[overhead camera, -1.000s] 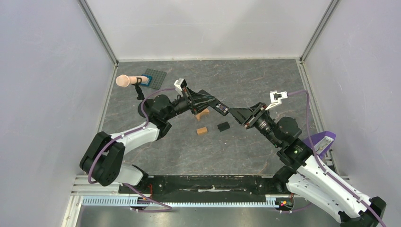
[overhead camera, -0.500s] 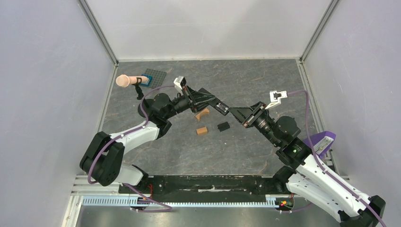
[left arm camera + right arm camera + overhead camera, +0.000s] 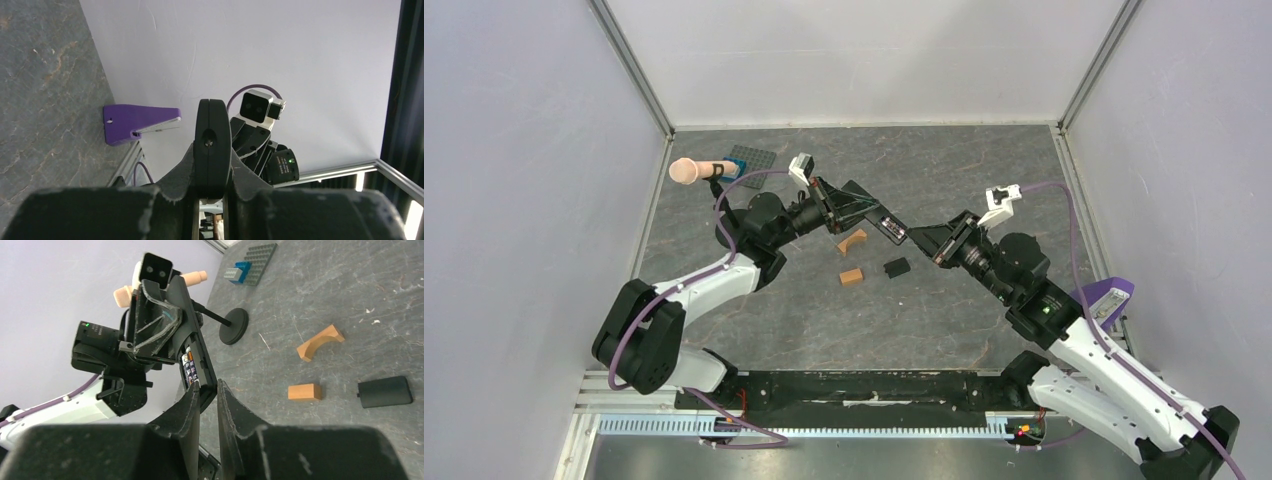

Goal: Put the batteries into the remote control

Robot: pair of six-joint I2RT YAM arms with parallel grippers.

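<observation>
The remote control [image 3: 871,213] is a slim black bar held off the table, slanting between the two arms. My left gripper [image 3: 844,205] is shut on its upper part; in the left wrist view its black end [image 3: 212,145] stands up between my fingers [image 3: 186,165]. My right gripper [image 3: 916,237] is at its lower end, jaws nearly together, and the tips pinch the corner of the remote [image 3: 195,347]. The open compartment shows coloured battery labels [image 3: 190,365]. The right gripper [image 3: 208,390] holds nothing else that I can see.
On the table below lie a short stubby black piece [image 3: 897,267], an orange block [image 3: 852,277] and an orange arch [image 3: 854,241]. A grey baseplate [image 3: 749,158] and a peach cylinder on a stand [image 3: 686,171] are at the back left. A purple holder [image 3: 1104,300] is at the right edge.
Both wrists have tilted slightly, while the fingers and the remote have stayed almost in place. The pieces on the table have not moved.
</observation>
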